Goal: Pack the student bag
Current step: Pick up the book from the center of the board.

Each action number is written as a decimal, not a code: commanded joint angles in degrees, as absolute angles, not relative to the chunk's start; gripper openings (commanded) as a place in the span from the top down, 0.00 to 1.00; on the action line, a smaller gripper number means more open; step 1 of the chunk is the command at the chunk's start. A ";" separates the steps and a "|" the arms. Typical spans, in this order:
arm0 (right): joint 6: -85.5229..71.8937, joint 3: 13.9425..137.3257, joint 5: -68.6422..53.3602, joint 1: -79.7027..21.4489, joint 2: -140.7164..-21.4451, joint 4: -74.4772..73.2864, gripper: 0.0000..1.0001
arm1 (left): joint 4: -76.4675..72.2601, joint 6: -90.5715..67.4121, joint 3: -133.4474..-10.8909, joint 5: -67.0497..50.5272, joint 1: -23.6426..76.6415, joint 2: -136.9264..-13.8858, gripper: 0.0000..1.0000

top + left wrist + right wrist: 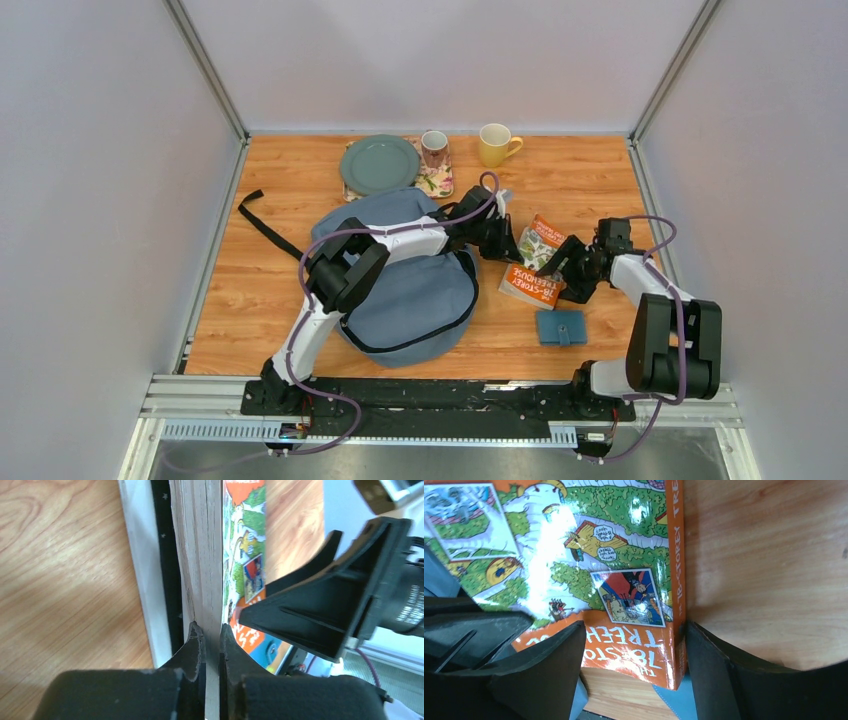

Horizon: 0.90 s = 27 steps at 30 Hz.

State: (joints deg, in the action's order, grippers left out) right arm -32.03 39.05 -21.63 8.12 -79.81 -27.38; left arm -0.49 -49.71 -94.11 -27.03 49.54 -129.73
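Observation:
The student bag (420, 300), grey-blue, lies flat in the middle of the table under my left arm. Right of it an orange and green picture book (535, 262) is tilted up off the wood. My left gripper (212, 630) is shut on the book's page edge (200, 555), both fingers pressed against the paper. My right gripper (635, 630) stands open at the book's (599, 565) lower spine corner. One of its fingers is in front of the cover and the other is beside the spine. From above, the two grippers (510, 245) (562, 272) meet at the book.
A blue wallet (561, 327) lies just in front of the book and shows under it (679, 700). At the back stand a green plate (379, 164), a floral mug (434, 148) on a floral mat (437, 182) and a yellow mug (494, 145). A black strap (265, 225) trails left.

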 commanded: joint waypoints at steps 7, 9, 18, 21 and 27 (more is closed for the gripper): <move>-34.19 42.37 -28.82 7.12 -74.53 -24.61 0.25 | 4.23 -44.55 -97.38 -33.48 53.26 -130.34 0.64; -34.45 42.01 -29.27 7.12 -75.06 -24.43 0.25 | 0.90 -46.84 -97.38 -36.20 53.17 -130.78 0.59; -33.93 41.74 -29.18 7.21 -74.01 -25.13 0.25 | -2.21 -49.40 -96.07 -37.45 53.17 -130.00 1.00; -33.05 43.06 -27.60 8.08 -72.17 -27.76 0.23 | 1.21 -47.12 -95.28 -34.55 53.26 -127.72 1.00; -30.77 46.67 -23.03 14.92 -61.72 -36.72 0.13 | 2.90 -42.19 -92.73 -31.20 53.09 -119.12 1.00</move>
